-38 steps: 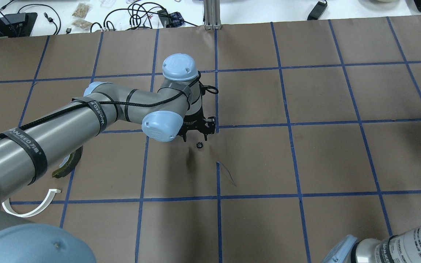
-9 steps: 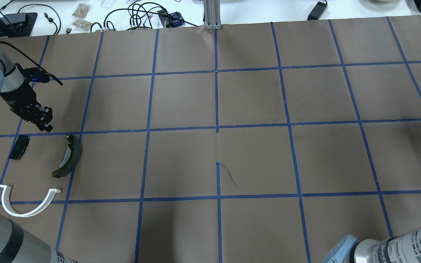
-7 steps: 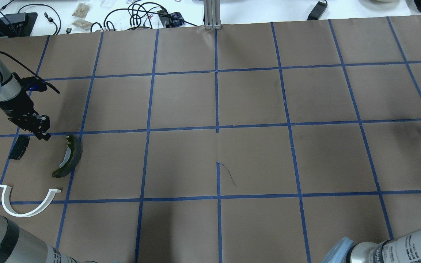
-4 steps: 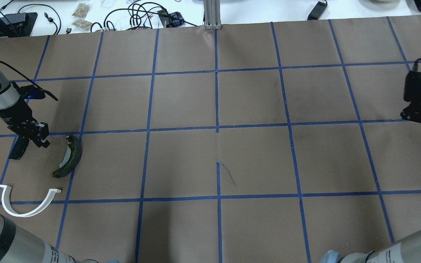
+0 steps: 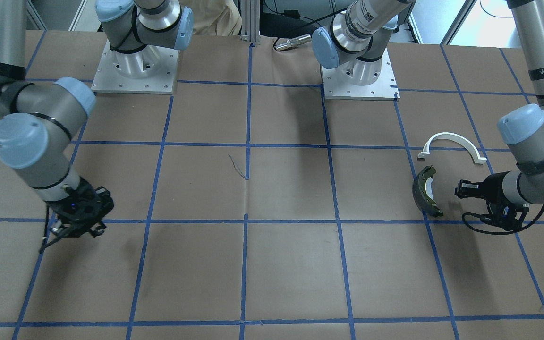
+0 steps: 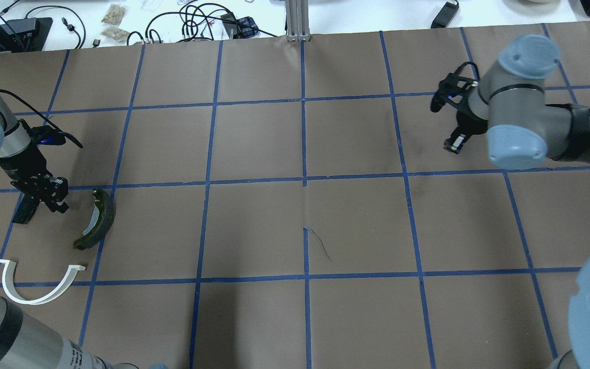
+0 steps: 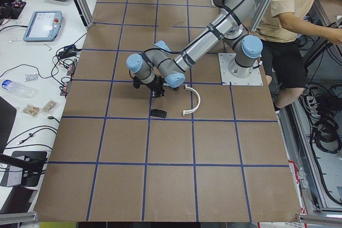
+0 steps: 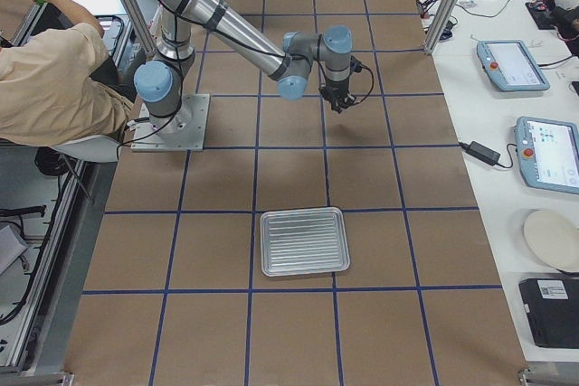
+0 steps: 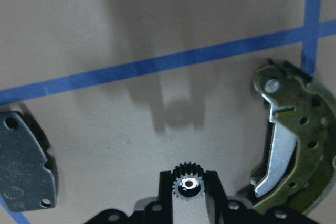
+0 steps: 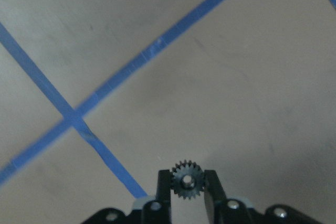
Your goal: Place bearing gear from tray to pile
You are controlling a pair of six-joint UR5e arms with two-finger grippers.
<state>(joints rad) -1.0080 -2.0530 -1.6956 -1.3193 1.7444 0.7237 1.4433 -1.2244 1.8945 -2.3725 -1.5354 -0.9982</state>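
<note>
gear (image 9: 188, 184) in left hand (image 9: 188, 178), between brake shoe (image 9: 311, 129) and brake pad (image 9: 23, 166)

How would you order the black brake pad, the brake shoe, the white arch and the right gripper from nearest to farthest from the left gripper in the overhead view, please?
From the left gripper:
1. The black brake pad just left of it and the brake shoe just right of it: too close to call.
2. The white arch, nearer the robot.
3. The right gripper, far across the table.
</note>
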